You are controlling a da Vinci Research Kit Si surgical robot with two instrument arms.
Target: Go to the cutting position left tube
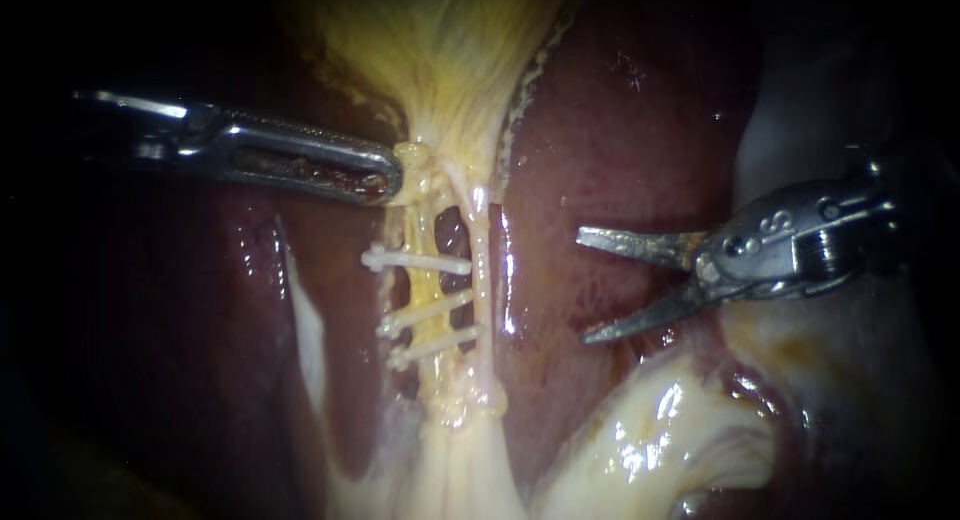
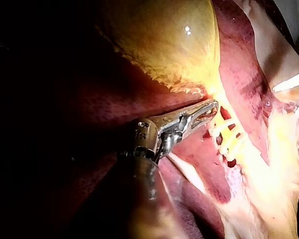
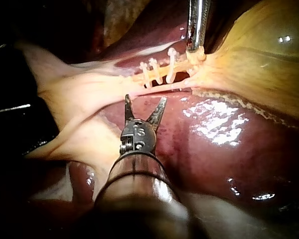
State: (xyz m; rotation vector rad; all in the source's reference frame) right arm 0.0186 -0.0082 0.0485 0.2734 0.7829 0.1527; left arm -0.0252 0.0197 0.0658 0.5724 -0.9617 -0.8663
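Close view of a dark red, wet, glossy liver [image 1: 600,160] with a yellow, soft-walled gallbladder [image 1: 450,60] narrowing down to two thin strands that run side by side.

The left tube [image 1: 432,288] is a yellowish, limp cord crossed by three white plastic clips [image 1: 420,262], one above and two close together below. The right tube [image 1: 483,280], pale and thinner, lies just beside it, with a dark gap between them.

Your left instrument [image 1: 392,175], a steel shaft with long slotted jaws, enters from the left. Its jaws are clenched on the gallbladder at its neck, just above the top clip, and appear to hold the strands taut.

Your right instrument [image 1: 585,288], a steel shaft ending in two pointed blades, enters from the right. Its blades stand spread wide with nothing between them, over bare liver, apart from both tubes.

The left tube looks soft, slippery and easy to tear. It probably needs no grasping, only blades slid around it in the wider stretch between the top clip and the two lower ones.

Room is tight: to reach it from your side you must pass the right tube. Pale, shiny fatty tissue [image 1: 650,440] bulges below the blades.
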